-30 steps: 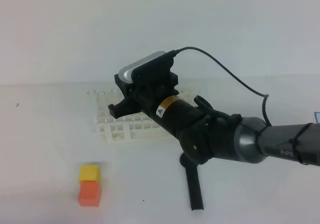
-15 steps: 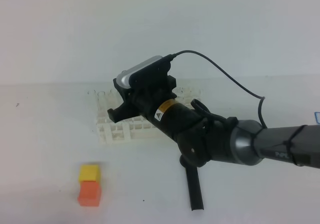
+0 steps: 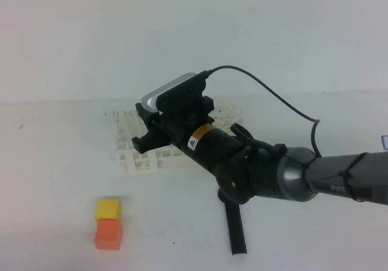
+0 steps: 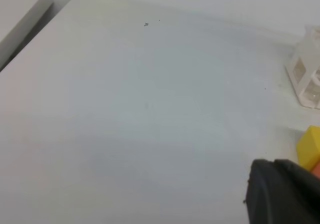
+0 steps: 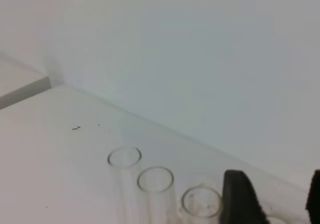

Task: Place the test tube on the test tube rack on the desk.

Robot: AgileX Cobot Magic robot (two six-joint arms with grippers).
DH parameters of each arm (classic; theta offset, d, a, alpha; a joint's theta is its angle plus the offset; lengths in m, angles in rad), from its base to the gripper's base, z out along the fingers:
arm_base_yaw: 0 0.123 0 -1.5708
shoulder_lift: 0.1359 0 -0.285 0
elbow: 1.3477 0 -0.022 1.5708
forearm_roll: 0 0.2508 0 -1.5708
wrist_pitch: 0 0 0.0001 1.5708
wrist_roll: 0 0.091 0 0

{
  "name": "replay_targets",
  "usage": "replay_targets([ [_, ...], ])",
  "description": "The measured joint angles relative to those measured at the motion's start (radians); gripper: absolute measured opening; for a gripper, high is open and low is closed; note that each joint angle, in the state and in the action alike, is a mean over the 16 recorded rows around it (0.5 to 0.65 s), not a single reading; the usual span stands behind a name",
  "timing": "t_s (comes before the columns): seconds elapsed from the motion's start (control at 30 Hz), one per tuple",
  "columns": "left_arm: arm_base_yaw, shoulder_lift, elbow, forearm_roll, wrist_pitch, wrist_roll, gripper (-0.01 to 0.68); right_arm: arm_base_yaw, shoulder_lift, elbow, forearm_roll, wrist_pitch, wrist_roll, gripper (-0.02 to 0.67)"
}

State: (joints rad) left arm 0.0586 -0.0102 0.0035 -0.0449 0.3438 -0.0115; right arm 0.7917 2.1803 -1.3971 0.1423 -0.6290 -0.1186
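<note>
Right arm barely moved over the test tube rack (image 3: 182,140) compared with a second earlier; wrist camera housing now sat a touch lower above the back rows. My read: the right gripper (image 5: 272,196) was letting go. In the right wrist view two dark fingers (image 5: 240,199) stood apart with a gap and a tube rim visible low between them, so jaws spread, no pinch I could see.

Clear tubes (image 5: 155,184) stood upright in a row just left of the fingers, rims up. Which one is the test tube I couldn't tell, they look identical. Judging by that, it was probably already seated in the rack, and what remained was to lift clear without clipping a rim.

Left gripper (image 4: 282,191) was only a dark edge in its own view, jaws pressed together, parked low over the desk (image 4: 125,108) near the yellow block (image 4: 310,146).
</note>
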Motion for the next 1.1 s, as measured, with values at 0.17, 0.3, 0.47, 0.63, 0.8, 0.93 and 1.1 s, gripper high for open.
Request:
replay_targets([
  [0.17,0.002,-0.001,0.002,0.000,-0.004,0.000,-0.001,0.000,-0.001,0.000,-0.003,0.004,-0.001,0.306],
  [0.3,0.002,-0.001,0.002,0.000,0.001,0.000,-0.001,0.000,-0.015,0.000,-0.008,0.013,-0.013,0.308],
  [0.47,0.002,-0.001,0.002,0.000,0.002,0.000,-0.001,0.000,-0.057,0.000,-0.016,0.058,-0.062,0.285],
  [0.63,0.002,0.000,0.000,0.000,0.006,0.000,-0.001,0.000,-0.127,0.000,-0.023,0.145,-0.141,0.218],
  [0.8,0.002,0.000,0.000,0.000,0.007,0.000,-0.001,-0.001,-0.215,0.000,-0.027,0.272,-0.245,0.126],
  [0.93,0.002,0.000,0.000,0.000,0.004,0.000,-0.001,-0.005,-0.294,0.000,-0.028,0.396,-0.322,0.061],
  [1.1,0.002,0.001,0.002,0.000,-0.002,0.000,-0.001,-0.016,-0.404,0.001,-0.029,0.545,-0.392,0.011],
])
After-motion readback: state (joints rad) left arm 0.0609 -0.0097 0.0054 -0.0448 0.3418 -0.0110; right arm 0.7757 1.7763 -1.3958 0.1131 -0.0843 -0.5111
